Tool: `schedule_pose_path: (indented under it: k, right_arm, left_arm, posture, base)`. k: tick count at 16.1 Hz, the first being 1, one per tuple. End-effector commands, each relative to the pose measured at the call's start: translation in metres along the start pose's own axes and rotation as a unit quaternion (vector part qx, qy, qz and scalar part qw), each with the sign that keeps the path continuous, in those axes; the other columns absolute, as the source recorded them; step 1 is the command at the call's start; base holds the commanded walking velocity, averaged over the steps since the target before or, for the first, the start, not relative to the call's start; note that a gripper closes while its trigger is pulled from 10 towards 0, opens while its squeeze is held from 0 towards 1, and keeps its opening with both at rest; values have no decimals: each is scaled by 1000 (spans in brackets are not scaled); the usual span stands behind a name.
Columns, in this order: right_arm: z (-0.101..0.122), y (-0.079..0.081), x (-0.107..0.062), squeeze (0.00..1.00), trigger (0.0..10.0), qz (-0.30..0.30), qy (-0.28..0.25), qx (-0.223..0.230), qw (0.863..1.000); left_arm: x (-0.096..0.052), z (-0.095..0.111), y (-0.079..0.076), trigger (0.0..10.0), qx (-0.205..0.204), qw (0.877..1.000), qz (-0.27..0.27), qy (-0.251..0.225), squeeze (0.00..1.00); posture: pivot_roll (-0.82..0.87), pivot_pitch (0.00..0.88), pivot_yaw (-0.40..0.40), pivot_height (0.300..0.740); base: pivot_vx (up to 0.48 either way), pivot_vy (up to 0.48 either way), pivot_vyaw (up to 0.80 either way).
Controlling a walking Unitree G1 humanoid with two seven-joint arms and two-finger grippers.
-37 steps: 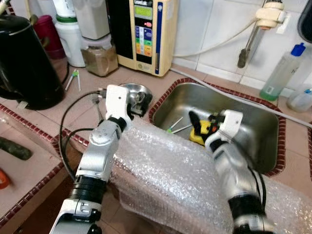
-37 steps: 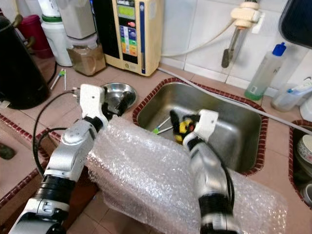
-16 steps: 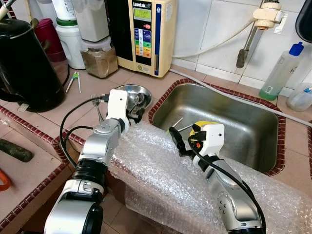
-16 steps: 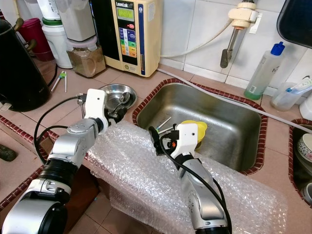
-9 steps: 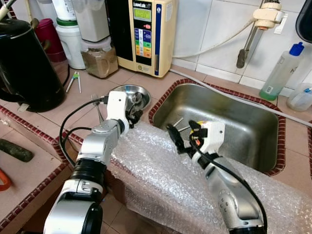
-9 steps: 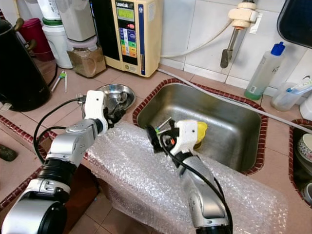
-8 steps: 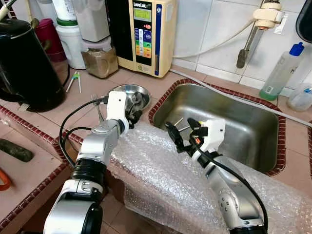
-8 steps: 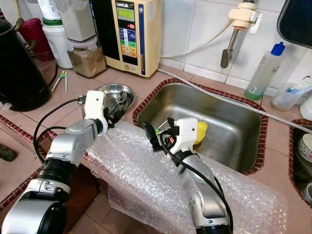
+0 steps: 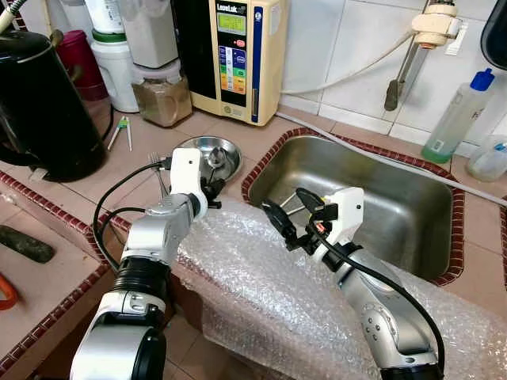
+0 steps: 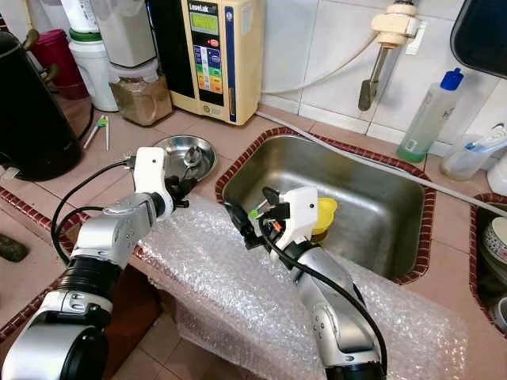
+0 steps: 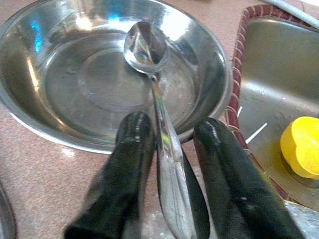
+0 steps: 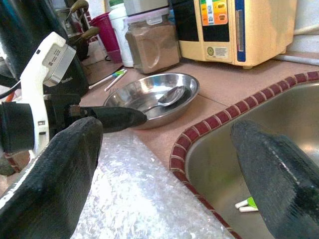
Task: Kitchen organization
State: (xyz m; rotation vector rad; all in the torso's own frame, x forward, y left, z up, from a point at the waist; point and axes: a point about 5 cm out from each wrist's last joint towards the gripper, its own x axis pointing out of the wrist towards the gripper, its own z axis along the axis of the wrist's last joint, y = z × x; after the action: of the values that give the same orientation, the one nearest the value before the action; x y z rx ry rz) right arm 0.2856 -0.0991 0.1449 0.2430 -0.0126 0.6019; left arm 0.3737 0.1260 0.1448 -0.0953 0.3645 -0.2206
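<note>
Steel bowl on the tiled table, just left of the sink, a spoon resting in it. Left claw at the bowl's near rim, close to the spoon handle; fingers open on either side of it, not closed on it. Right claw above the sink's near-left corner, fingers spread apart, nothing between them. Yellow cup down in the sink behind that wrist. Bubble wrap draped over the table's front edge. Black kettle far left, cream appliance against the wall.
</note>
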Motion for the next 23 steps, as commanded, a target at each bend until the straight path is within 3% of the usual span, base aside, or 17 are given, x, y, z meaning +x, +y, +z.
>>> schedule_pose_path:
  k: [1, 6, 9, 12, 15, 17, 18, 19, 21, 23]
  right_arm:
    - [7, 6, 2, 0, 10000, 18, -8, -11, 1000]
    - [6, 5, 3, 0, 10000, 14, -4, -16, 1000]
    - [5, 3, 3, 0, 10000, 6, -3, -17, 1000]
    - [5, 2, 4, 0, 10000, -2, -5, -19, 1000]
    - [6, -1, 4, 0, 10000, -9, -6, -21, 1000]
    - [5, -2, 3, 0, 10000, -14, -3, -25, 1000]
    - [6, -3, 3, 0, 10000, -16, -4, -25, 1000]
    - [6, -3, 3, 0, 10000, -17, -3, -27, 1000]
    - [5, -3, 4, 0, 10000, -18, -2, -28, 999]
    - [4, -2, 4, 0, 10000, -18, -2, -27, 999]
  left_arm:
    - [-1, 2, 3, 0, 0, 1000, 9, 2, 0]
    - [-3, 5, 7, 0, 5, 999, 24, -20, 0]
    - [-6, 16, 8, 0, -10, 996, 33, -76, 0]
    - [-12, 25, 0, 0, 6, 990, 18, -137, 0]
    - [-15, 25, -4, 0, 5, 987, 16, -160, 0]
    - [-19, 25, 1, 0, 43, 983, 36, -174, 0]
    - [-26, 26, 2, 10000, 72, 976, 34, -204, 0]
    - [-33, 22, -1, 10000, 79, 971, 21, -223, 1000]
    - [-41, 12, -2, 10000, 81, 968, 24, -235, 1000]
    - [-49, 8, 13, 10000, 83, 960, 92, -252, 1000]
  posture:
    - [14, 0, 38, 740]
    - [17, 0, 40, 740]
    - [18, 0, 40, 740]
    - [17, 0, 42, 740]
    - [15, 0, 40, 740]
    - [15, 0, 37, 740]
    - [17, 0, 31, 740]
    - [19, 0, 30, 740]
    - [22, 1, 27, 740]
    - [29, 4, 24, 740]
  base:
    - [0, 0, 0]
    - [0, 0, 0]
    - [0, 0, 0]
    - [0, 0, 0]
    - [0, 0, 0]
    - [0, 0, 0]
    - [0, 0, 0]
    - [0, 0, 0]
    - [0, 0, 0]
    - [0, 0, 0]
